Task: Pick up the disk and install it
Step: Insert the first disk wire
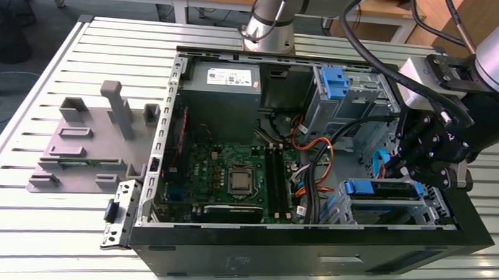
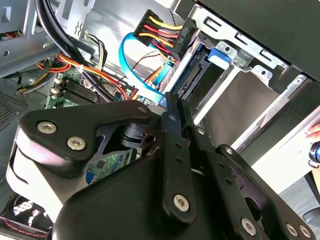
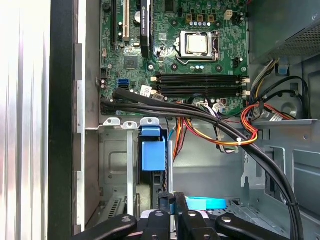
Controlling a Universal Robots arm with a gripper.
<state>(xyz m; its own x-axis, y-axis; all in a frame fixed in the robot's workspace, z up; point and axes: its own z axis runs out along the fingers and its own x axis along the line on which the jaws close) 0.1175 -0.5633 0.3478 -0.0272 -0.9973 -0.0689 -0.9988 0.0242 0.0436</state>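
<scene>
Though seated (in bay [image 2: 235, 100]), disk [image 1: 385, 188] at fingers [image 2: 172, 115]

Bright, even light — glare whitens wrist-view edges.

The disk [image 1: 383, 189] sits inside the open computer case, in the drive cage at the case's front corner on the exterior view's right, beside the motherboard. In the exterior view its blue carrier bracket shows as a band along the top of the cage, with the dark edge of the drive below it; the disk lies flat in the bay, level with the cage walls. In the second wrist view the disk [image 2: 200, 75] shows its connector end, dark with a blue bracket tab at one corner, set between the cage's metal rails. Its label cannot be seen.
</scene>
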